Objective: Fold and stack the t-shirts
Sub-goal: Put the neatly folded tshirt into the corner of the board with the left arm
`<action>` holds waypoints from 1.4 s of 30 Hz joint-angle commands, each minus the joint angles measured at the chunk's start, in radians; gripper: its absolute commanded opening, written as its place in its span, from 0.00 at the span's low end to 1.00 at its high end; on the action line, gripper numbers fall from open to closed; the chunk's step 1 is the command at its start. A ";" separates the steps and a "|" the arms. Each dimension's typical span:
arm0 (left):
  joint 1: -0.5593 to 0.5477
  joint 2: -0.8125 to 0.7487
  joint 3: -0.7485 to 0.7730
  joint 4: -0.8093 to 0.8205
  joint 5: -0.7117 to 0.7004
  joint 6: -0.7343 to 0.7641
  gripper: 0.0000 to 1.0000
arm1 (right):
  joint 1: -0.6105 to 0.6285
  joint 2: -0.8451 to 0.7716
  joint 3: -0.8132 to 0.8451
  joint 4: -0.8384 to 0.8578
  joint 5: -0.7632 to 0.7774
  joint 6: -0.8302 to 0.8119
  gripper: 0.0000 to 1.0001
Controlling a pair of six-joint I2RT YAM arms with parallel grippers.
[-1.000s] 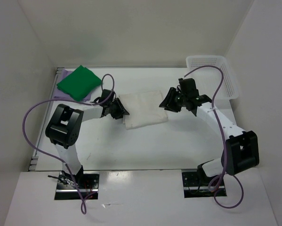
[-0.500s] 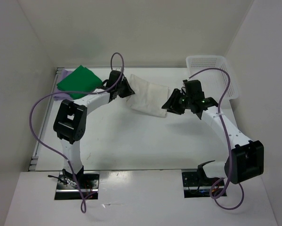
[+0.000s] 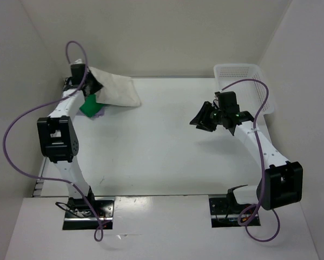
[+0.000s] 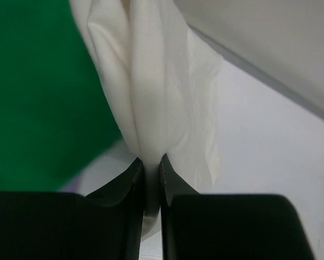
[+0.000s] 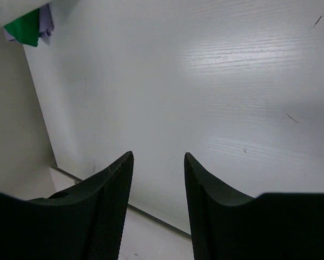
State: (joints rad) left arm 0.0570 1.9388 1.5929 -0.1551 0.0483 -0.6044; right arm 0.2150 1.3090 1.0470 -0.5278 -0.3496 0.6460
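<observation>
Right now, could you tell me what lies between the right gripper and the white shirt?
Only bare table: the top view shows nothing else between the right gripper and the white shirt.

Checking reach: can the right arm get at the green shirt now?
Probably not: the green shirt lies in the far left corner, with the left arm and its held white shirt partly over it; the right fingers are across the table.

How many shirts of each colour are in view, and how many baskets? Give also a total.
white shirt: 1
green shirt: 1
lavender shirt: 1
white mesh basket: 1
Total: 4
</observation>
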 commanded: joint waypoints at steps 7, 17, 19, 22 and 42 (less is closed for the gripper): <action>0.325 -0.192 -0.293 0.111 -0.041 -0.121 0.47 | -0.003 0.027 0.016 0.034 -0.077 -0.045 0.48; 0.460 -0.515 -0.606 0.121 0.079 -0.346 1.00 | 0.006 0.027 -0.053 0.054 -0.094 -0.054 1.00; 0.439 -0.561 -0.651 0.108 0.108 -0.336 1.00 | 0.006 0.027 -0.064 0.054 -0.074 -0.054 1.00; 0.330 -0.616 -0.668 0.013 0.117 -0.276 1.00 | 0.018 0.027 -0.074 0.054 -0.049 -0.054 1.00; -0.381 -0.757 -0.849 -0.110 0.340 -0.169 1.00 | 0.063 -0.005 -0.114 0.034 -0.008 0.012 1.00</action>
State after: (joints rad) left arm -0.3279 1.2518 0.7048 -0.2821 0.3511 -0.8310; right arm 0.2665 1.3380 0.9352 -0.5026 -0.3786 0.6468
